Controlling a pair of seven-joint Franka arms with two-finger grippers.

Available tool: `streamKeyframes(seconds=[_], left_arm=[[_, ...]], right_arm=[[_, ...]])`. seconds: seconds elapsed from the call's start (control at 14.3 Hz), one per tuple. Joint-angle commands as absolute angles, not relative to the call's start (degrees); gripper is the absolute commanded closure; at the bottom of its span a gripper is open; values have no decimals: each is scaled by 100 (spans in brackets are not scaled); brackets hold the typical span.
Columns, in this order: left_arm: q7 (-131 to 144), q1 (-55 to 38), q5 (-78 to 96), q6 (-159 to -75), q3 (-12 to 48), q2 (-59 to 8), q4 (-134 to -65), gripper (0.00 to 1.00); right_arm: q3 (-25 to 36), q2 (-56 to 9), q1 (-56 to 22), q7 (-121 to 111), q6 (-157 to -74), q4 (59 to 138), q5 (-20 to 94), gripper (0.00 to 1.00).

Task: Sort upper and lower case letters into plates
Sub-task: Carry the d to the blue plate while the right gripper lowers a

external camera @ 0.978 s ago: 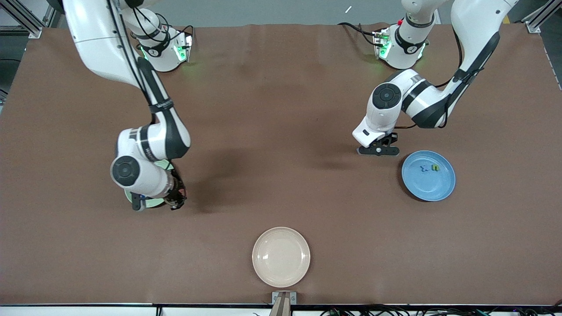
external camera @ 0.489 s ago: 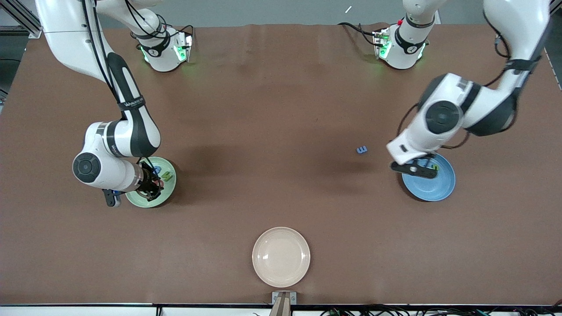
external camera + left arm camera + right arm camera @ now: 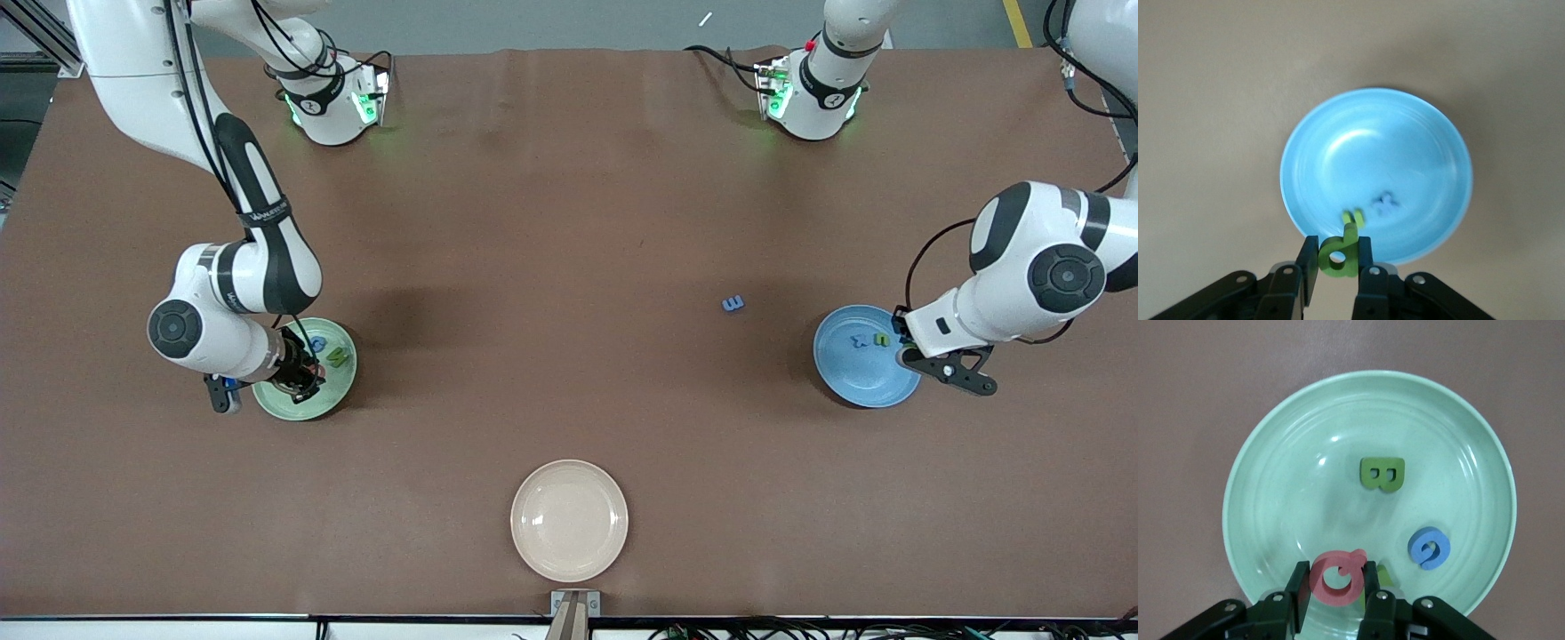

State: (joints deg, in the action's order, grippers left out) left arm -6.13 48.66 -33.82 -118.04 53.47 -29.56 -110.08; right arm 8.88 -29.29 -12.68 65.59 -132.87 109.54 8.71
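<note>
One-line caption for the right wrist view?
Right gripper, jaws shut on a pink letter, over the pale green plate.

A: The green plate and blue plate look smooth and glossy, catching highlights
B: The letters, like the green B, look matt and foamy; the table looks like matt brown cloth, faintly creased

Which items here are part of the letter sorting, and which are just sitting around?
In the job:
- pale green plate, holding a green letter and a blue letter
- sky blue plate
- pink letter in the right gripper
- green d in the left gripper
- loose blue letter on the table

Lying about:
- cream-beige plate
</note>
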Motion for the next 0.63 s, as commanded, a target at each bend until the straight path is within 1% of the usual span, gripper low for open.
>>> streamKeyframes(seconds=[0.0,0.07,0.21,0.42,0.56], left_arm=[[-633,4738,-3978,-12311,5265,-3724,-10819,84],[-589,4746,-4312,-12435,5117,-3961,-10750,84],[-641,4632,-4535,-12515,5045,-4331,-10478,85],[-624,4369,-4807,-12568,4791,-4368,-10362,85],[-571,4272,-4816,-12761,4659,-4421,-10371,85]], right_arm=[[782,-2768,-1090,6451,-13447,11136,747,100],[774,-2795,-1064,6416,-13491,11136,747,100],[773,-2865,-1055,6407,-13614,11136,747,99],[773,-2962,-1046,6399,-13781,11136,747,99],[773,-3041,-1046,6398,-13869,11127,747,99]])
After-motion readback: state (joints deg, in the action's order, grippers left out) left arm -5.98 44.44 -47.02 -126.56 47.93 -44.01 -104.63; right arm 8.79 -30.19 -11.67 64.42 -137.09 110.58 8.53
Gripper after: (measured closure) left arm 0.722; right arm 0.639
